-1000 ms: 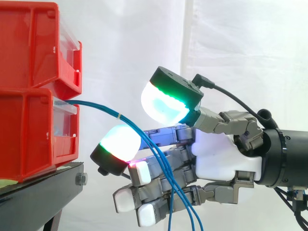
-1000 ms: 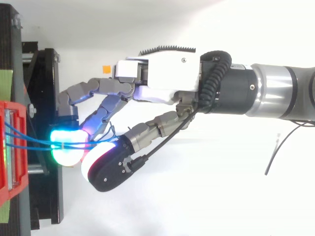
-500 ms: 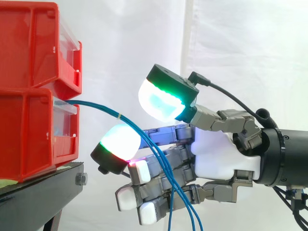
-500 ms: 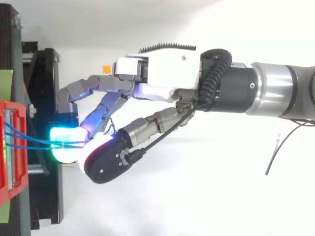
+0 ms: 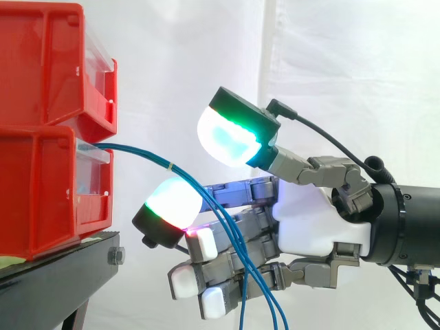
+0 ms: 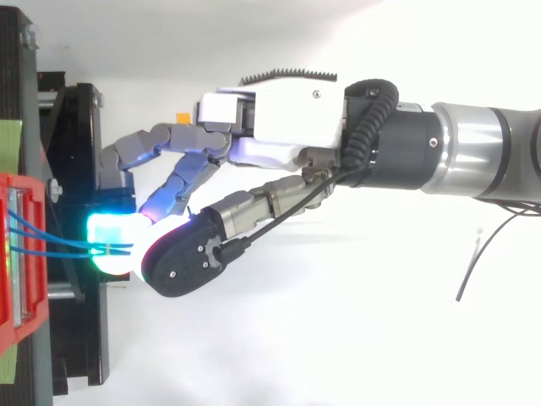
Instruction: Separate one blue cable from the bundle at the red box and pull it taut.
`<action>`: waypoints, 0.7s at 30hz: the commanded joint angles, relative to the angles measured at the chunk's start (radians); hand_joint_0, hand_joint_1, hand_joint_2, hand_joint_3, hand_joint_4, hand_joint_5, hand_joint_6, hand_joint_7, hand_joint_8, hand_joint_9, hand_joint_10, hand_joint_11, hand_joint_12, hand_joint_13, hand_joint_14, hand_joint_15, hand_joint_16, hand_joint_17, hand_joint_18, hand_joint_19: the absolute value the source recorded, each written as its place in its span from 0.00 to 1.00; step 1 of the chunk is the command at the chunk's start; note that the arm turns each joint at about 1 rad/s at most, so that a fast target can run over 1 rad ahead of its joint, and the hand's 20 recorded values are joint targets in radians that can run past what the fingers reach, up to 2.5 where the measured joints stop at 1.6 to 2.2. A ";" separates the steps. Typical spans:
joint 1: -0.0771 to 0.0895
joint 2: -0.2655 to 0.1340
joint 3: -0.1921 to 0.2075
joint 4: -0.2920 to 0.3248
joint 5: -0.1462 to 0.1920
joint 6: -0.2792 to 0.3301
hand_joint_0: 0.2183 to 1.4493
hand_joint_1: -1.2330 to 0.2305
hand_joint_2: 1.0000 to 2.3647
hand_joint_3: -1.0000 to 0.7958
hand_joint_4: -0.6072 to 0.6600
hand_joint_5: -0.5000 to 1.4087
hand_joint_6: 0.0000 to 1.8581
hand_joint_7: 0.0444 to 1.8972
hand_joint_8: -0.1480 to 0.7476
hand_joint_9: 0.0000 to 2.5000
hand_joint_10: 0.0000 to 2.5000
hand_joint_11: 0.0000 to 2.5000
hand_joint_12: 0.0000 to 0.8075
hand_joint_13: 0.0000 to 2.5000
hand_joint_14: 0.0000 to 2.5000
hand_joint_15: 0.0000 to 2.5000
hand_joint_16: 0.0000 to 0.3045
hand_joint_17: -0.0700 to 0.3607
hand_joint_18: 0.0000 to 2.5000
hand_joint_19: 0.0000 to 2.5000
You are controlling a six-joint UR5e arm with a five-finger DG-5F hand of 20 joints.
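Several thin blue cables [image 5: 137, 152] leave the lower red bin [image 5: 41, 199] as one bundle, held by a small band, and droop right and down across my hand [image 5: 316, 227]. One finger's glowing pad [image 5: 172, 201] sits just under the bundle near the band. The thumb's green-white pad [image 5: 227, 137] hovers above the cables with a clear gap, so nothing is pinched. The other fingers bend loosely lower down, behind the hanging strands. From above, the cables [image 6: 51, 245] run from the red bin [image 6: 25, 334] to the glowing pad, and my hand [image 6: 287, 127] reaches in from the right.
A second red bin [image 5: 41, 62] is stacked on the lower one, both on a black stand [image 5: 62, 271] at the left. A thin dark wire [image 6: 472, 264] and a small orange mark [image 6: 182, 117] lie on the white surface in the top view.
The thumb has swung a little left toward the bins, over the lit finger pad. The lower fingers have drawn slightly back to the right. The cables hang as before.
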 commanded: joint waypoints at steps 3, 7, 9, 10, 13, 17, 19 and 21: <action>-0.001 0.000 0.001 0.004 0.004 0.000 0.30 0.45 0.00 0.30 0.59 0.20 0.32 0.63 0.51 0.38 0.01 0.35 0.48 0.34 0.01 0.22 0.16 0.41 0.29 0.26; 0.001 0.001 0.001 0.006 0.005 0.000 0.30 0.45 0.00 0.30 0.59 0.20 0.32 0.64 0.51 0.38 0.01 0.35 0.48 0.34 0.01 0.22 0.16 0.41 0.29 0.27; 0.001 0.000 0.000 0.006 0.000 0.000 0.30 0.45 0.00 0.30 0.59 0.20 0.32 0.64 0.51 0.38 0.01 0.36 0.48 0.34 0.01 0.22 0.16 0.42 0.29 0.27; 0.001 0.000 0.000 0.006 0.000 0.000 0.30 0.45 0.00 0.30 0.58 0.20 0.32 0.64 0.51 0.38 0.01 0.35 0.48 0.34 0.01 0.22 0.16 0.41 0.29 0.27; 0.001 0.000 0.004 0.006 0.004 -0.002 0.30 0.45 0.00 0.30 0.59 0.20 0.32 0.63 0.51 0.38 0.01 0.35 0.48 0.34 0.01 0.22 0.16 0.42 0.29 0.27; 0.001 0.001 0.014 0.001 0.004 -0.009 0.30 0.45 0.00 0.30 0.59 0.20 0.33 0.63 0.51 0.38 0.01 0.35 0.48 0.34 0.01 0.22 0.16 0.42 0.29 0.27; 0.001 0.001 0.017 -0.005 0.004 -0.011 0.30 0.45 0.00 0.30 0.59 0.20 0.34 0.62 0.51 0.38 0.01 0.36 0.48 0.35 0.01 0.22 0.16 0.42 0.29 0.27; 0.001 0.001 0.018 -0.011 0.004 -0.011 0.30 0.43 0.00 0.30 0.59 0.20 0.35 0.61 0.51 0.38 0.01 0.36 0.48 0.35 0.01 0.22 0.16 0.42 0.30 0.26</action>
